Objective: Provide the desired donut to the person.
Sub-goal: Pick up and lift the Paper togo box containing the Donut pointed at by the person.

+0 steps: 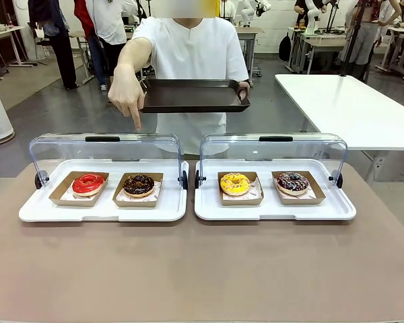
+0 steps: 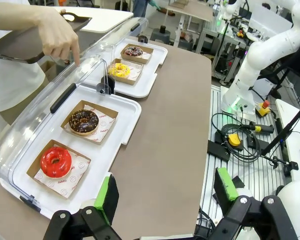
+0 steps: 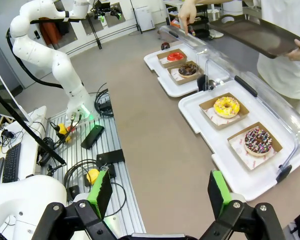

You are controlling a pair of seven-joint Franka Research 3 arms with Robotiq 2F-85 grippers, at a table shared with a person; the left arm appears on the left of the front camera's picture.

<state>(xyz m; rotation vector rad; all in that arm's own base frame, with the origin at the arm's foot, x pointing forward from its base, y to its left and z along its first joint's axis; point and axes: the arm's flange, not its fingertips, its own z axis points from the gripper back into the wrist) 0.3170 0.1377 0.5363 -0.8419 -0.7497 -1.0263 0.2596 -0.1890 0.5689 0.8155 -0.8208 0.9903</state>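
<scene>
Closest in, the left hand (image 2: 165,196) hung by the left end of the desk (image 1: 202,269). Its green-padded fingers were spread wide with nothing between them. The right hand (image 3: 160,192) hung the same way by the right end, spread and empty. Neither was near a donut, so I judged that the reach had not begun.

Past the bare near stretch of brown desk, the left tray (image 1: 101,210) and the right tray (image 1: 273,210) stood just beside each other. The left lid (image 1: 108,147) and the right lid (image 1: 273,145), both clear, were tipped up and back. That left the donuts open to a reach from the near side.

On the left tray sat the red donut (image 1: 88,183) and, to its right, the chocolate donut (image 1: 139,184). On the right tray were the yellow donut (image 1: 235,183) and the sprinkled donut (image 1: 293,182). Each lay on paper in its own brown card boat, whose rim probably offered something to grip other than icing.

Farthest off, the person (image 1: 195,54) stood at the far edge holding a dark serving tray (image 1: 194,95) level, apparently to receive the donut. The person's forefinger (image 1: 136,121) pointed straight down over the left lid, in line with the chocolate donut. I took one of the left pair as the donut wanted; both lay untouched on the left tray.
</scene>
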